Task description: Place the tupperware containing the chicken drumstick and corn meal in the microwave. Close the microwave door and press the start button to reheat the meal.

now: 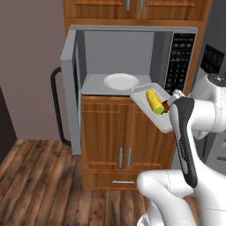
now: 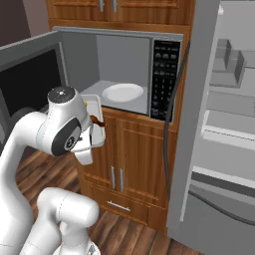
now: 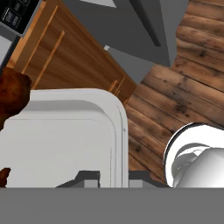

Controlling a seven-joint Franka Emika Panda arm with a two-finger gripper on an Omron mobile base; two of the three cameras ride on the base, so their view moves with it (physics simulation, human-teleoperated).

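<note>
End effector [image 3: 113, 178] pinching the tupperware [image 1: 152, 106] by its rim, tray tilted just outside the open microwave [image 1: 132, 57]. Insertion step, I'd say; next, level it and slide inside.

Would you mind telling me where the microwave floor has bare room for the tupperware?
Inside the microwave, the white plate takes the middle of the floor. Bare grey strips lie between the plate and the left wall, and between it and the keypad-side wall. The front edge is bare: the tupperware, gripped by the gripper, hangs tilted out in front of the microwave.
</note>
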